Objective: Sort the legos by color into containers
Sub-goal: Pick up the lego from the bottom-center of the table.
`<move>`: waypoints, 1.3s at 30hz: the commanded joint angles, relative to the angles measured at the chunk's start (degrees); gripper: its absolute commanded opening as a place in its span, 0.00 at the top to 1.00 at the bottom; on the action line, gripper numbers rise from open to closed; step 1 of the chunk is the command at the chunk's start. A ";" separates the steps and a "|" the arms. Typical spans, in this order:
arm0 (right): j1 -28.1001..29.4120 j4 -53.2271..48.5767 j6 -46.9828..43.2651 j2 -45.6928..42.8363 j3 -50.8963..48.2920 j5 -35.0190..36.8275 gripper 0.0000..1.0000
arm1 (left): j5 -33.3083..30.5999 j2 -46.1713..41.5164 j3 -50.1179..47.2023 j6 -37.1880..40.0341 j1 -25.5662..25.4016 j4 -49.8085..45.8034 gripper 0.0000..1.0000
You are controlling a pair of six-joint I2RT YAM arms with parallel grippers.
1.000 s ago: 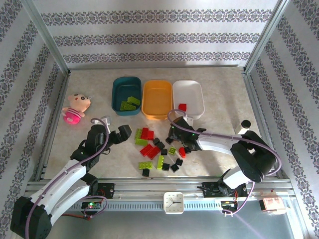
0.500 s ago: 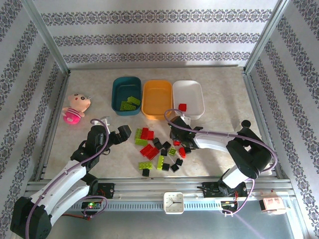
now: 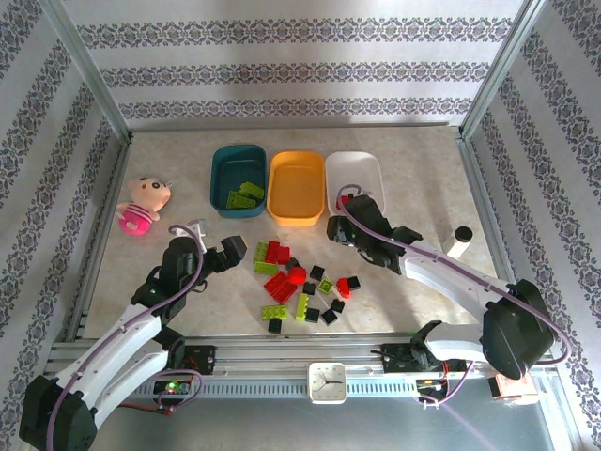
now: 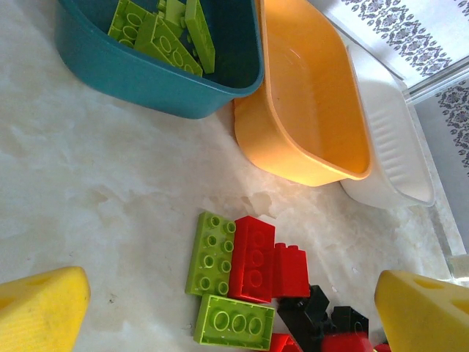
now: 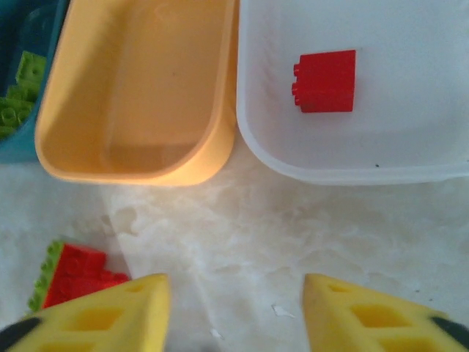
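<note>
Loose red, lime and black legos lie in a pile on the table between the arms. The dark teal tub holds several lime bricks. Beside it, the orange tub has nothing in it. One red brick lies in the white tub. My left gripper is open just left of the pile, facing a lime brick and a red brick. My right gripper is open over bare table, just in front of the white tub.
A pink plush doll lies at the far left. A small white cylinder stands just beyond the right forearm. Metal frame rails and patterned walls enclose the table on three sides.
My right gripper has left the pile and moved back toward the front of the white tub, open. A red piece now lies near the pile's middle. The left arm has stayed put.
</note>
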 commanded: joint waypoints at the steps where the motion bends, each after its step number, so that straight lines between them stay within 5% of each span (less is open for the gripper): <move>1: 0.12 -2.75 -2.93 0.78 0.03 -3.49 0.41 | 0.34 -0.72 -0.66 -0.46 -0.64 -1.05 0.00; 10: 8.13 2.39 -11.21 6.50 1.69 -15.59 0.32 | 0.08 -1.65 -0.39 -0.69 -0.65 -2.69 0.00; 19: 19.51 4.77 -5.27 12.83 3.43 -4.91 0.29 | -0.72 -3.06 -1.33 -0.62 -0.70 -4.02 0.00; 29: 23.20 2.03 -3.36 19.73 6.38 -3.23 0.30 | -1.16 -3.33 -1.49 -0.25 -0.62 -4.76 0.00; 39: 23.37 1.35 -4.78 18.62 6.62 -1.27 0.61 | -1.48 -3.48 -1.35 -0.13 -0.69 -5.00 0.00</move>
